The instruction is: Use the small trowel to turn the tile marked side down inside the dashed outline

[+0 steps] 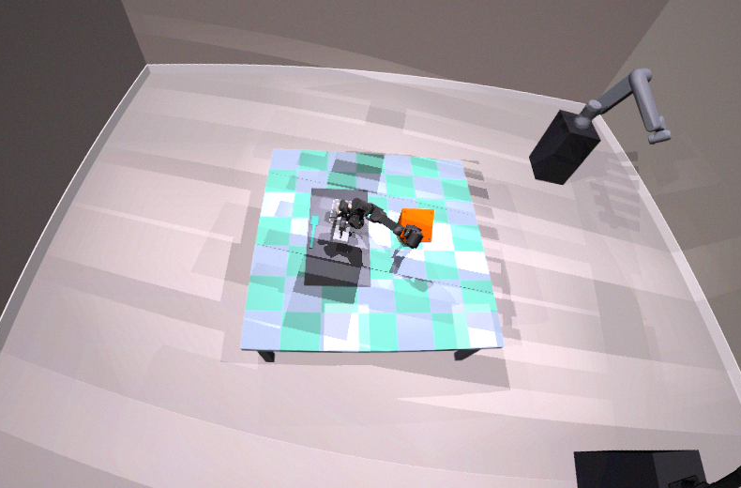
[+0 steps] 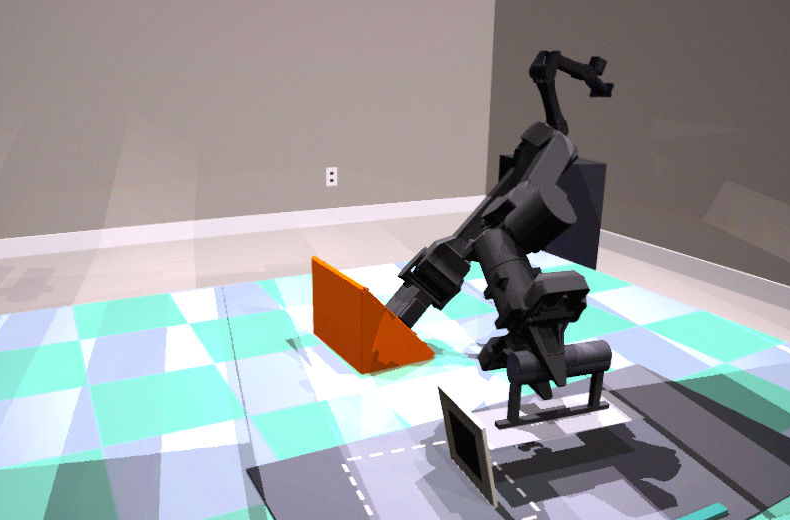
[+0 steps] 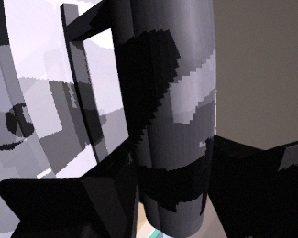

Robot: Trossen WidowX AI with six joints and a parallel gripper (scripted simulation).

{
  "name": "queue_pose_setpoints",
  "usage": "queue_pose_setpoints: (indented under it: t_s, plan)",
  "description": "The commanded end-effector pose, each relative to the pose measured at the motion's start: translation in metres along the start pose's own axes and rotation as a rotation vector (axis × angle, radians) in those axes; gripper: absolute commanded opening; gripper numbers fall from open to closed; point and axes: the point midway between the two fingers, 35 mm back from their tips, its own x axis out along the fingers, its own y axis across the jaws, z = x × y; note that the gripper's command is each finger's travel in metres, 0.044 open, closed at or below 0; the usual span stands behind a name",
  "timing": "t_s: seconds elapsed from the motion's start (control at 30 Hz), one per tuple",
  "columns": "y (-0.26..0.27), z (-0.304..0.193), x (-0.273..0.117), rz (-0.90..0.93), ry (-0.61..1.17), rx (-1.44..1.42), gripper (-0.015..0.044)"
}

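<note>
My gripper [image 2: 547,381] [image 3: 162,135] is shut on the dark round handle of the trowel [image 2: 589,358] [image 3: 192,50]. The handle stands on two posts above a dark bar and a pale blade, held low over the mat [image 2: 298,485] [image 1: 325,276]. The tile [image 2: 466,444] stands steeply on one edge beside the trowel. Its marked face, a dark square in a pale frame, is turned sideways, away from the trowel. Its lower edge appears to be within the dashed outline [image 2: 354,489], near the trowel side. Contact between blade and tile cannot be made out.
An orange wedge-shaped block [image 1: 418,219] [image 2: 337,318] stands beside the arm's base on the checkered table [image 1: 377,330]. A teal long-handled tool [image 1: 312,233] [image 2: 706,512] lies along the mat's far side from the base. A grey arm on a black pedestal [image 1: 564,150] stands off the table.
</note>
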Motion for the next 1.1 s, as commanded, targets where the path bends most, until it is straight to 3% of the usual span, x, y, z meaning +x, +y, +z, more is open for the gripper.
queue_pose_setpoints:
  t_s: [0.0, 0.73, 1.07]
  plan:
    - [-0.001, -0.001, 0.0, -0.004, -0.004, -0.004, 0.0]
    - [0.021, -0.034, 0.018, -0.005, -0.004, -0.005, 0.0]
    - [0.003, -0.006, 0.009, -0.004, -0.004, -0.005, 0.0]
